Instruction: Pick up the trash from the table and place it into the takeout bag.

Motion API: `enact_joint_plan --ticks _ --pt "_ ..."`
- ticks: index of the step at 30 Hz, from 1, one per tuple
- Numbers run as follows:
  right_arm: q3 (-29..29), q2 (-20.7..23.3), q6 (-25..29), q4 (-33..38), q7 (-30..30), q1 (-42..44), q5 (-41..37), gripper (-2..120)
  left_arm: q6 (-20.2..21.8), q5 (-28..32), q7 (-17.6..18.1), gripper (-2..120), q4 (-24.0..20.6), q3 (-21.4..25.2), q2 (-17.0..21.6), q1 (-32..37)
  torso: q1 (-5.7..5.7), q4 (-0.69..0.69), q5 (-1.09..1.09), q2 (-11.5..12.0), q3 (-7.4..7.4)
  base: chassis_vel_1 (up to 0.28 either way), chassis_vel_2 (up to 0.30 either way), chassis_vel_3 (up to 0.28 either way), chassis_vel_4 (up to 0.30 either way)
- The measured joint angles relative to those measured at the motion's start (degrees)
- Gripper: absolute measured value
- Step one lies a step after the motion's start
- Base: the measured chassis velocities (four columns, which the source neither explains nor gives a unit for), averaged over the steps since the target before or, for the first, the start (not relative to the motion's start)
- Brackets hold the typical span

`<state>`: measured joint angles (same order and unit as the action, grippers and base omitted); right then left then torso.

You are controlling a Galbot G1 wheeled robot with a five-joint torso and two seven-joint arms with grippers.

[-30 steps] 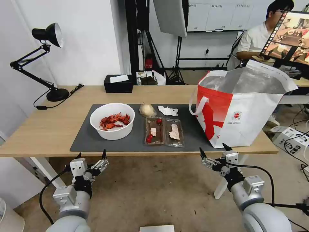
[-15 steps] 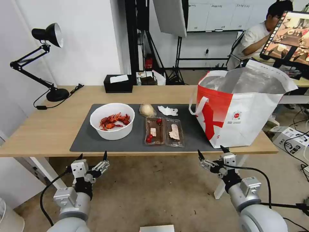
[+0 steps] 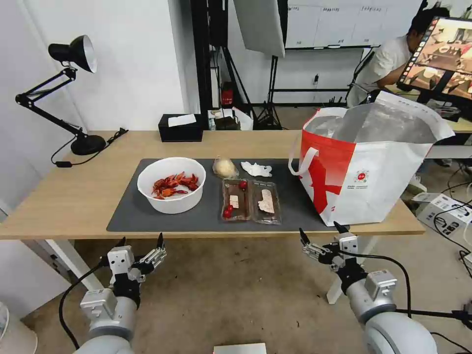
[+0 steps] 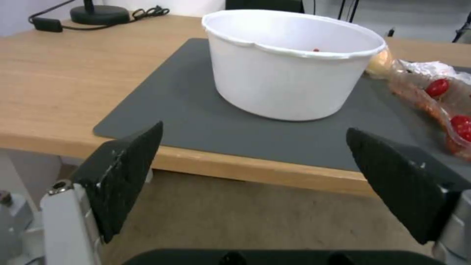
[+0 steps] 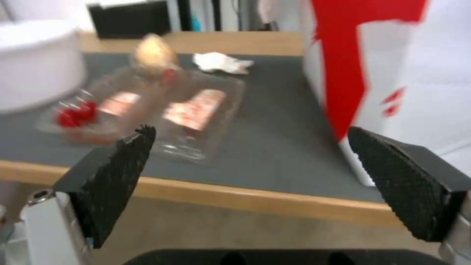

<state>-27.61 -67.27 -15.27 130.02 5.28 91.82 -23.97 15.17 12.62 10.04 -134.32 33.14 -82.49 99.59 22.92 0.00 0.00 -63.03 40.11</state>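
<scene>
This is a studio-like lab or office room. A long light-wood table (image 3: 73,196) with white legs stands on a bare concrete floor (image 3: 236,290). Behind it are black light stands (image 3: 275,88), a white reflector panel (image 3: 260,24) and a black articulated desk lamp (image 3: 69,54).

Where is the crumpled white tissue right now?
In the head view the crumpled white tissue lies on the grey mat, between the beige wrapped lump and the takeout bag.
</scene>
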Motion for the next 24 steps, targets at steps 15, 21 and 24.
enact_joint_plan --ticks 15,21,24 --pt "6.5 0.3 -2.3 2.1 17.1 -8.7 -45.4 100 0.1 0.0 0.5 100 -1.7 1.1 0.3 2.0 0.0 0.0 0.0 0.0 0.0 0.0 0.0 0.0 0.0" --pt "8.6 -1.3 -0.3 1.2 24.2 -14.8 -63.9 100 0.1 -0.1 0.5 100 -1.9 1.6 -0.1 2.9 0.0 0.01 0.0 0.0 0.0 0.0 0.0 0.0 0.0" --pt "9.3 -1.8 0.6 0.7 25.2 -15.8 -65.9 100 0.0 -0.1 0.6 100 -1.9 1.8 -0.1 3.1 0.0 0.01 -0.01 0.0 0.0 0.0 0.0 0.0 0.0"
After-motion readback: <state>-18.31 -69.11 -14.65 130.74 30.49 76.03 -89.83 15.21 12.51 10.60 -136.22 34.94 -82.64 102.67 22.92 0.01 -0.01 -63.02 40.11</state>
